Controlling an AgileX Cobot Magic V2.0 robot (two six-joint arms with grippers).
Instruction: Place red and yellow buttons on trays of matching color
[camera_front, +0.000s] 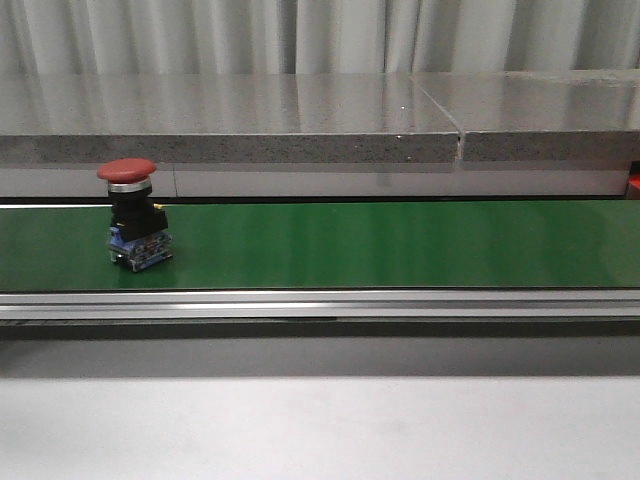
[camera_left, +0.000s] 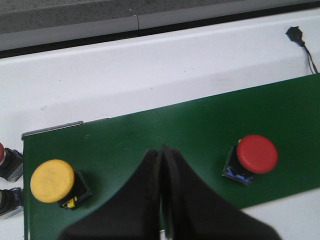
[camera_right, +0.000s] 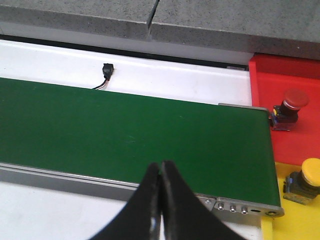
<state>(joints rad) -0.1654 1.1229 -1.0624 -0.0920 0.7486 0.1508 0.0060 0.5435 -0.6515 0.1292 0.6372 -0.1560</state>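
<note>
A red button (camera_front: 132, 212) stands upright on the green belt (camera_front: 400, 245) at the left in the front view. In the left wrist view the same red button (camera_left: 254, 156) and a yellow button (camera_left: 55, 182) sit on the belt on either side of my left gripper (camera_left: 161, 150), which is shut and empty above the belt. My right gripper (camera_right: 161, 165) is shut and empty over the belt's near edge. Beyond the belt's end lie a red tray (camera_right: 287, 110) with a red button (camera_right: 287, 107) on it and a yellow tray (camera_right: 295, 215) with a yellow button (camera_right: 307, 180) on it.
A grey stone ledge (camera_front: 300, 125) runs behind the belt. Two more buttons (camera_left: 7, 182) lie off the belt's end in the left wrist view. A small black connector with a cable (camera_right: 106, 70) lies on the white surface behind the belt.
</note>
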